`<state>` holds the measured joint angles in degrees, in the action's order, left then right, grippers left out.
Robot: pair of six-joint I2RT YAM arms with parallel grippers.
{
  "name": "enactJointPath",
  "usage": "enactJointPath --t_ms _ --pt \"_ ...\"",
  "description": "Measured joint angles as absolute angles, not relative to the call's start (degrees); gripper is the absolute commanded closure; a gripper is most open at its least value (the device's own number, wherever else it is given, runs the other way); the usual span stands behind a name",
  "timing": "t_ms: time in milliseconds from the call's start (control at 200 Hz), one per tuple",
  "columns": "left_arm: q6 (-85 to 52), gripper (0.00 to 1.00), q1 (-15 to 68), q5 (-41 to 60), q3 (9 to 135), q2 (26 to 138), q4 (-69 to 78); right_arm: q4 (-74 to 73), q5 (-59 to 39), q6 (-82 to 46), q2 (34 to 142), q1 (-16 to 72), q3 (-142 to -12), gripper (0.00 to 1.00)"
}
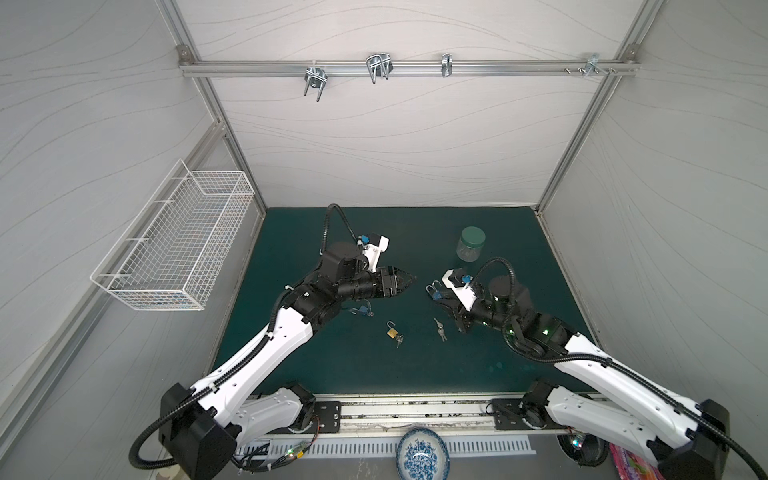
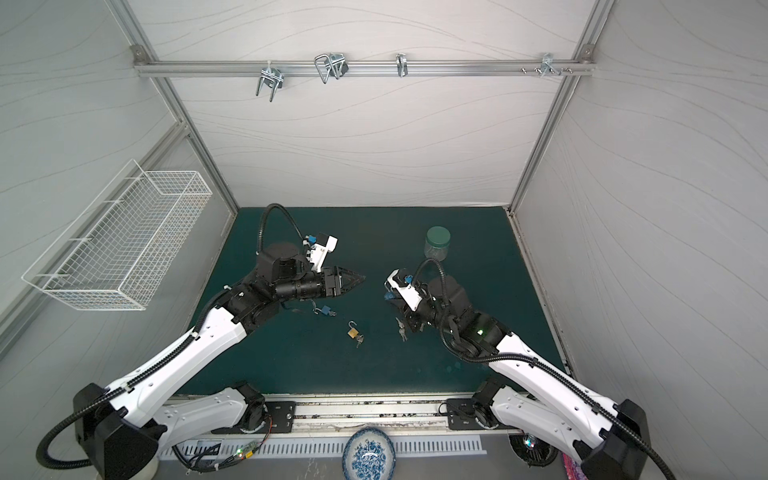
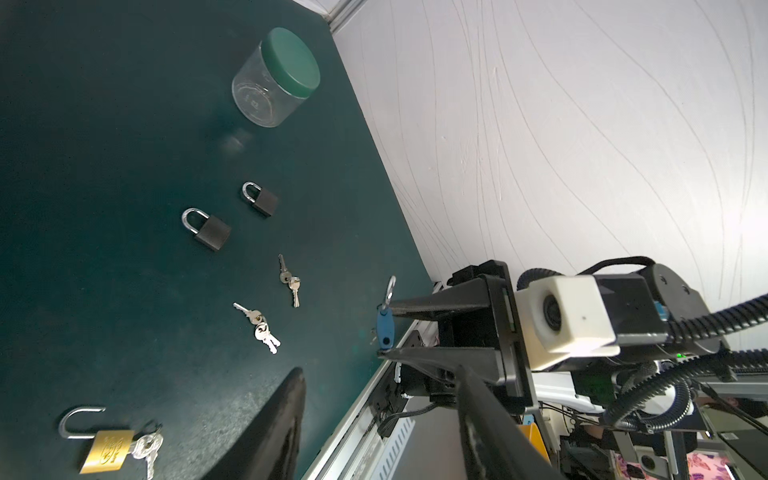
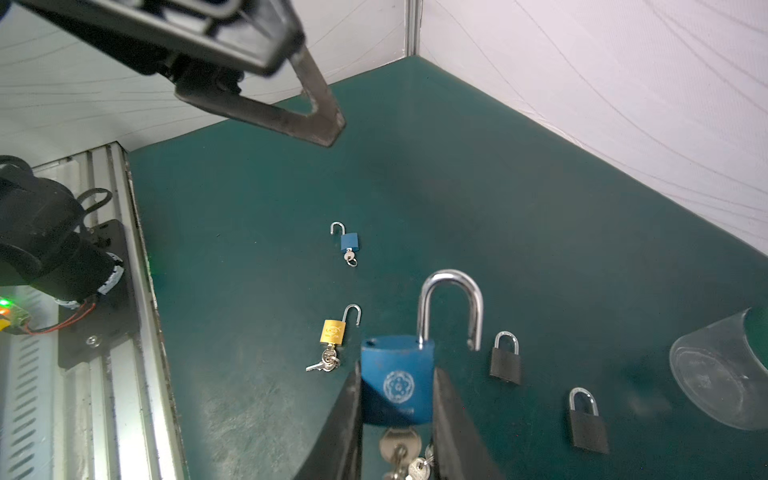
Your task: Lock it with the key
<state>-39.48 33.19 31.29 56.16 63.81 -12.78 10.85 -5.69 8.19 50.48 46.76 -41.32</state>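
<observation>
The right gripper (image 4: 397, 370) was clamped on the body of a large blue padlock (image 4: 397, 386), one finger pressed against each side, at the bottom middle of the right wrist view. The padlock's shackle (image 4: 451, 277) stood open, with one leg clear of the body. A key (image 4: 397, 442) sat in the keyway underneath, and more keys hung beside it between the fingers. In both top views this grip sat right of centre, held above the green mat (image 1: 332, 365).

The left gripper (image 1: 409, 279) hovered left of centre and pointed toward the right one, with a gap between them. In the left wrist view its fingers (image 3: 274, 432) were spread apart and held nothing.

A brass padlock (image 1: 392, 331) lay on the mat in the lower middle of the top view, shackle open and keys at its base. A small blue padlock (image 1: 363, 309), also open and with a key in it, lay just beside the left arm. Two dark padlocks (image 3: 212, 235), shackles shut, lay side by side at the middle left of the left wrist view. Two loose key bunches (image 3: 259, 328) lay below them. A clear jar (image 1: 471, 244) with a green lid stood at the upper right of the mat.
</observation>
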Motion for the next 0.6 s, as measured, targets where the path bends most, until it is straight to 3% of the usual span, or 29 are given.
enactJointPath --t_ms 320,600 --pt "-40.7 0.57 35.3 23.3 60.9 68.2 -20.1 12.6 -4.7 17.6 50.9 51.5 -43.3 1.0" --pt "-40.7 0.59 36.4 24.4 61.3 71.4 -21.7 12.7 -6.4 20.0 51.0 52.7 -45.0 1.0"
